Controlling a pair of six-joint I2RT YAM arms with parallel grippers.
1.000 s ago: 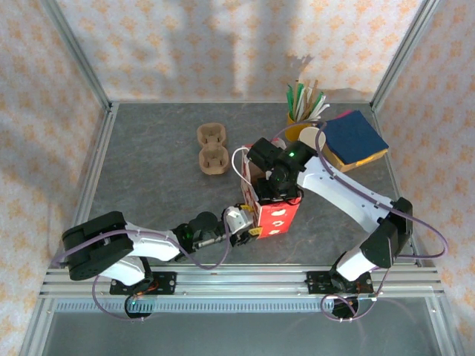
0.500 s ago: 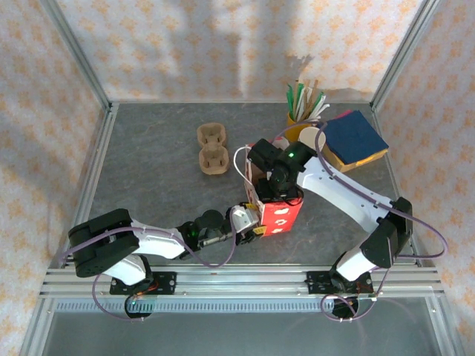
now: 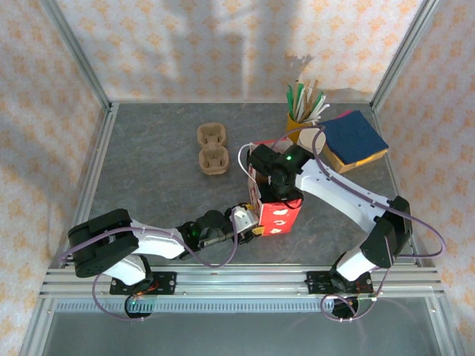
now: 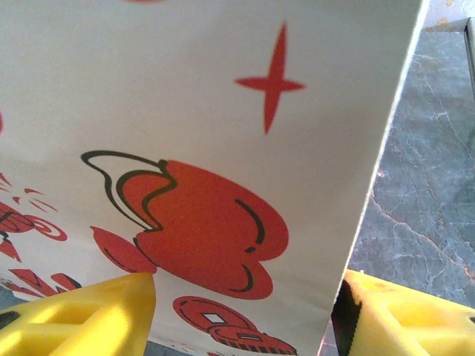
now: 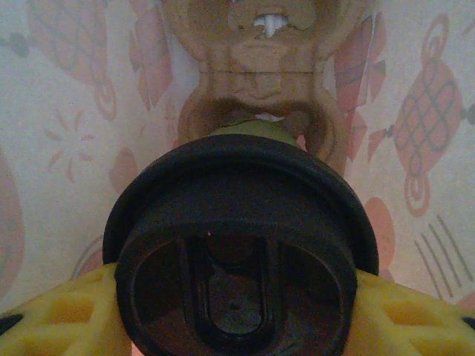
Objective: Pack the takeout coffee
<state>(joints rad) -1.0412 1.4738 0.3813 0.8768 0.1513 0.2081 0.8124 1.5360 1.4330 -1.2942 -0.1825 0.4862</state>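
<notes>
While right hand [image 5: 237,315] grips takeout coffee [image 5: 237,222] inside red-printed bag [image 4: 223,111], left hand [image 4: 245,315] at corner, grip unclear.

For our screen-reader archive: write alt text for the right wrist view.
A coffee cup's round black lid takes up the lower middle, pinched between two yellow jaws at the bottom corners. Beyond it is a brown pulp carrier, with the pale paper of a bag, printed in faded red, all around.
</notes>
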